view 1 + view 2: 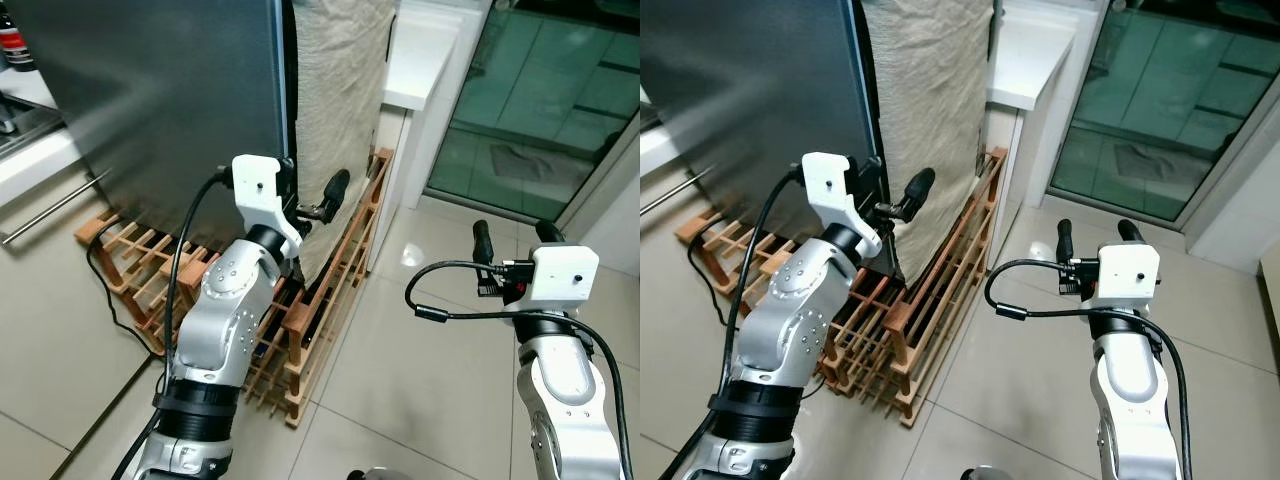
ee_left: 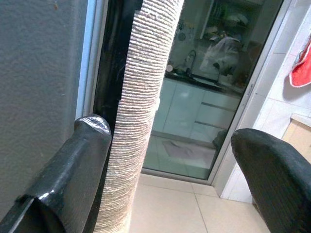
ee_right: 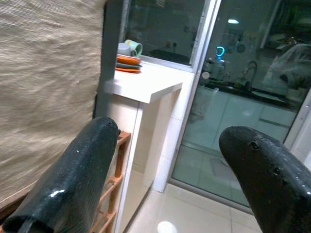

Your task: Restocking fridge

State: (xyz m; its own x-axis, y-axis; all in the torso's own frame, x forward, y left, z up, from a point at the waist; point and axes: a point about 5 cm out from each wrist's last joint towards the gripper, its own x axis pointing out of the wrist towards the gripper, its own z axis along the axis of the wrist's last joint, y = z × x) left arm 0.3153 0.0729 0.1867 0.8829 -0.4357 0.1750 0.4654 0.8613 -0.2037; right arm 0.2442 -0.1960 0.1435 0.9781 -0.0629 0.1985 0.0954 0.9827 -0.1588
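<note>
The fridge's dark grey door (image 1: 150, 100) stands shut at the upper left, and a beige woven cloth (image 1: 335, 110) hangs down the fridge's side beside it. My left gripper (image 1: 312, 200) is raised at the door's right edge and is open. One black finger (image 2: 90, 145) rests by the dark door seam, the other finger (image 2: 272, 165) stands off to the far side, and the cloth (image 2: 141, 111) hangs between them. My right gripper (image 1: 513, 235) is open and holds nothing, above the tiled floor to the right of the fridge.
A wooden slatted rack (image 1: 320, 330) lies along the fridge's base. A white counter (image 1: 420, 60) carrying cups and plates (image 3: 129, 56) stands behind it. A glass sliding door (image 1: 540, 100) is at the right. A cabinet with a bar handle (image 1: 55, 205) is at the left.
</note>
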